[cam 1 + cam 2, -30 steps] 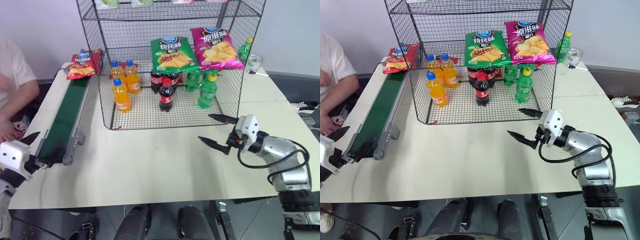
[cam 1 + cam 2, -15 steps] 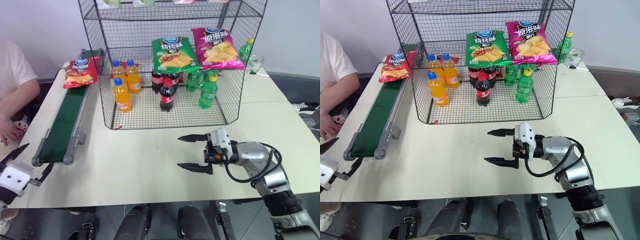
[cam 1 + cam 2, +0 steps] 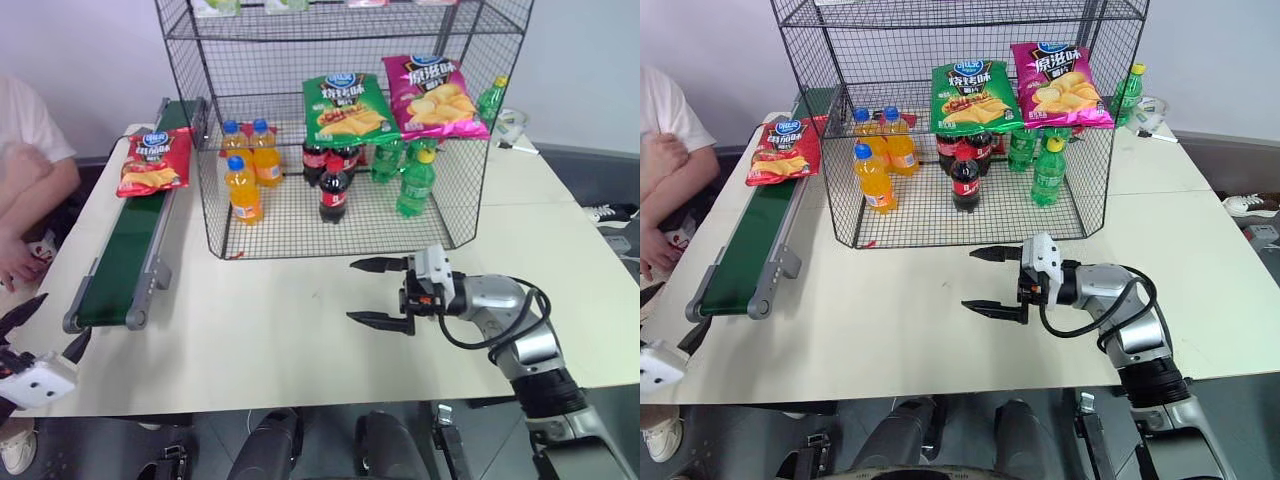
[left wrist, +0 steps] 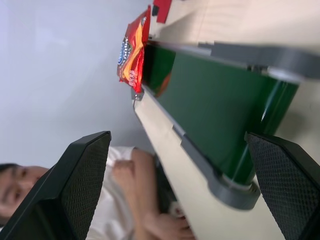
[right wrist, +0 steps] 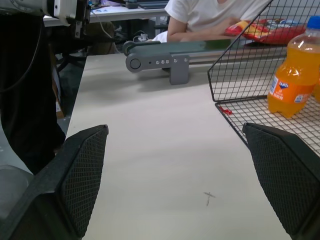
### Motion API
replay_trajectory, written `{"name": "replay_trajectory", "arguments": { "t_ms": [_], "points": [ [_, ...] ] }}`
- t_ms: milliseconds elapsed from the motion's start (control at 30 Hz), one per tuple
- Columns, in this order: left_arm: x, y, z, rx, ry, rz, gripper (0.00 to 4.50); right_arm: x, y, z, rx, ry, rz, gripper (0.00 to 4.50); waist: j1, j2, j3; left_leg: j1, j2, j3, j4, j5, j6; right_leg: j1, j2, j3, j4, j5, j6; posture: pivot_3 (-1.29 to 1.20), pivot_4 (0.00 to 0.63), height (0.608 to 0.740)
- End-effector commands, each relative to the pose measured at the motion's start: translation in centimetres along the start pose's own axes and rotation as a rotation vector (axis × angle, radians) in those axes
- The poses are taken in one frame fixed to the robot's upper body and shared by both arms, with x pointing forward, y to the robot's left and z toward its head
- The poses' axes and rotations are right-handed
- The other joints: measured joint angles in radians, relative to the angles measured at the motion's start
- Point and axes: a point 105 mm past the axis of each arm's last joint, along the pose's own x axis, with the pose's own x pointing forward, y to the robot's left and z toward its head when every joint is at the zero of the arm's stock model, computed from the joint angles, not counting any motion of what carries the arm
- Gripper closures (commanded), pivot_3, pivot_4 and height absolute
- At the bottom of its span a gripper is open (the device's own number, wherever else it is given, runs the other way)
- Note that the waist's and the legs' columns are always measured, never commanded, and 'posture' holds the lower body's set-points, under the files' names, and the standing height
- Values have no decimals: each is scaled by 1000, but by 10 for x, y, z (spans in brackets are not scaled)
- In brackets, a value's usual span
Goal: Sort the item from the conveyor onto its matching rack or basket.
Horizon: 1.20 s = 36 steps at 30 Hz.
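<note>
The item, a red crisp bag (image 3: 152,162) with a round blue logo, lies flat on the conveyor (image 3: 128,255) toward its far end, just left of the rack (image 3: 462,200). The belt is dark green with grey rails. My left gripper (image 3: 48,325) is open, low off the table's near left corner, short of the belt's near end; the left wrist view looks along the belt to the bag (image 4: 132,50). My right gripper (image 3: 352,291) is open and empty above the bare table in front of the rack, pointing left.
On the rack's middle shelf lie a green crisp bag (image 3: 345,105) and a magenta one (image 3: 435,95). Orange (image 3: 242,188), cola (image 3: 333,188) and green bottles (image 3: 414,182) stand on its floor. A person (image 3: 25,170) sits left of the belt.
The red bag has ridden the belt toward me. My right gripper swung left across the table. My left gripper rolled and dropped back off the near left corner.
</note>
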Motion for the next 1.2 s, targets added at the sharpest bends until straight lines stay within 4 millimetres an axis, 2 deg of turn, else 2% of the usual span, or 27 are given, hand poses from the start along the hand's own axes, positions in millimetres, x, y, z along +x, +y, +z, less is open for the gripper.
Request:
{"name": "replay_trajectory", "arguments": {
  "t_ms": [33, 167, 300, 700, 1200],
  "points": [
    [1, 5, -5, 46, 25, 37, 20, 2, -1, 11, -45, -35, 4, 0, 0, 0, 0, 0, 0, 0, 0, 0, 0, 0, 0, 0, 0, 1, 1, 0, 150, 740],
    [5, 4, -1, 52, -1, 43, 20, 4, 10, 7, -37, -13, 61, 0, 1, 0, 0, 0, 0, 0, 0, 0, 0, 0, 0, 0, 0, 1, 2, 0, 150, 740],
    [5, -1, 0, 47, -9, 19, 20, 4, 10, 5, -30, -9, 51, 0, -1, 0, 0, 0, 0, 0, 0, 0, 0, 0, 0, 0, 0, 1, 2, 0, 150, 740],
    [11, 0, 0, 58, -19, 33, 20, 4, 4, 4, -29, -1, 21, 0, -1, 0, 0, 0, 0, 0, 0, 0, 0, 0, 0, 0, 1, 1, 2, 0, 150, 740],
    [16, 0, 2, 68, -29, 36, 20, 7, 15, 13, -34, -52, 75, 0, -1, 0, 0, 0, 0, 0, 0, 0, 0, 0, 0, -1, 1, 2, 3, 0, 150, 740]
  ]
}}
